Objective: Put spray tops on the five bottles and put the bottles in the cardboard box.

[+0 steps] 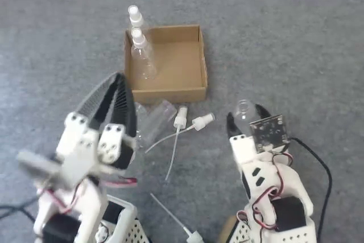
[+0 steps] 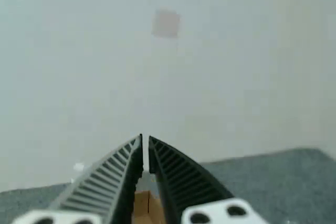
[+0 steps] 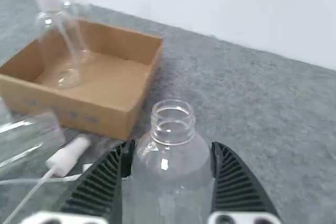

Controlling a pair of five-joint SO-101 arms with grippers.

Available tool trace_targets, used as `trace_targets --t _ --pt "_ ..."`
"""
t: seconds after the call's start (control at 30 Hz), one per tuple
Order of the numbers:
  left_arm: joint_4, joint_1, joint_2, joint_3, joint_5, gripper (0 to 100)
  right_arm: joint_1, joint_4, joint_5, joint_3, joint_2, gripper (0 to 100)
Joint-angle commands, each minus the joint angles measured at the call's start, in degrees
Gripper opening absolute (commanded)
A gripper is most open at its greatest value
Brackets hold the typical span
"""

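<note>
Your right gripper [image 1: 245, 116] clamps an uncapped bottle [image 3: 170, 129]. Left gripper [image 2: 145, 142] raised, pinched closed, empty. Cardboard box [image 1: 170, 94] at 11 o'clock from the bottle, holding two capped bottles [image 1: 142, 55]. Loose spray tops [image 1: 181, 119] lie at its 9 o'clock.

Cardboard box [image 1: 176, 61] brown; bottles [image 1: 143, 61] clear; spray tops [image 1: 181, 119] white; carpet [image 1: 284, 44] grey, speckled; right claw [image 3: 170, 150] black, ribbed.

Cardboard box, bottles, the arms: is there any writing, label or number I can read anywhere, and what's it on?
No text can be read.
Cardboard box: faint bluish marks on its front wall, too blurred to read.
Bottle in the right claw: clear, no label visible.
Circuit board on the right arm: marks too small to read.
</note>
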Motion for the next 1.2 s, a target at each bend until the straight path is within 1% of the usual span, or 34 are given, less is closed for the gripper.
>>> trace_targets --t 0.0,0.07,0.17,0.5,0.6,0.67,0.83,1.03,1.17 --pt "5.63 3.69 15.30 -9.27 -3.87 1 6.37 -3.03 0.18 -1.49 -0.84 7.6" --pt "8.35 6.86 22.33 -13.05 -6.24 1 8.31 -3.38 0.09 -1.58 -0.84 7.6" --pt "11.34 9.67 31.38 -17.63 -8.53 1 10.51 -3.74 0.09 -1.67 -0.84 7.6" --pt "16.79 13.89 54.68 -28.44 -12.40 1 16.84 -3.74 0.00 -3.43 -0.84 7.6" --pt "18.37 14.59 61.45 -31.87 -12.57 1 19.12 -3.74 0.00 -3.69 -0.84 7.6" --pt "20.13 14.59 66.20 -34.77 -14.07 1 20.26 -3.74 0.09 -3.69 -0.84 7.6" --pt "26.20 14.59 78.77 -43.47 -14.86 10 20.88 -3.74 0.18 -3.78 -0.92 7.6" --pt "33.14 14.68 92.40 -54.29 -14.86 15 20.97 -3.74 0.44 -4.13 -0.92 7.6" --pt "36.13 14.59 100.04 -60.00 -14.86 18 20.97 -3.65 0.44 -4.40 -0.92 7.6"
